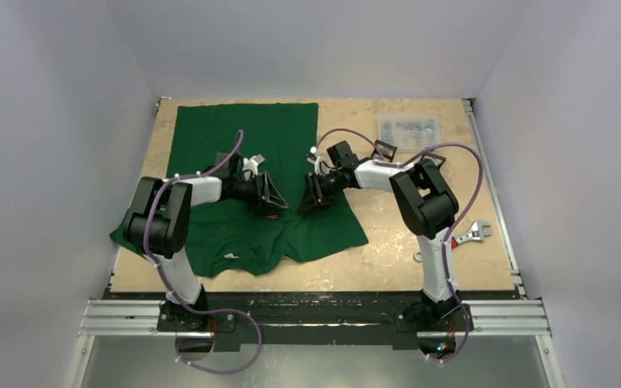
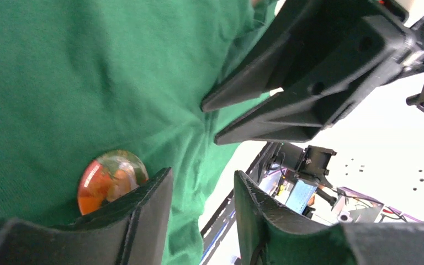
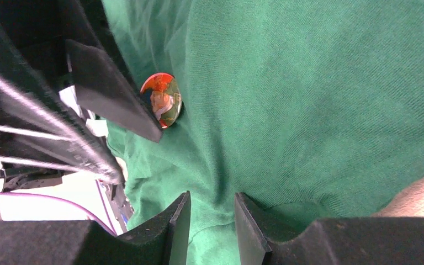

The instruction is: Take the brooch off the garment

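The dark green T-shirt (image 1: 242,153) lies spread on the table. The brooch (image 2: 110,179), a round orange-red and green glassy dome, sits on its cloth; it also shows in the right wrist view (image 3: 163,99). My left gripper (image 2: 201,190) is open, and the brooch lies just outside its left finger (image 2: 143,215), partly hidden by it. My right gripper (image 3: 210,218) faces the left one, a short way off. Its jaws are a little apart, their tips are down on the shirt (image 3: 309,83), and a raised fold of cloth runs between them. Both grippers meet over the shirt's middle (image 1: 291,202).
A clear plastic packet (image 1: 408,128) lies at the back right. An adjustable wrench (image 1: 473,234) lies at the right edge of the table, next to the right arm. The shirt's collar end lies close to the table's front edge (image 1: 323,287).
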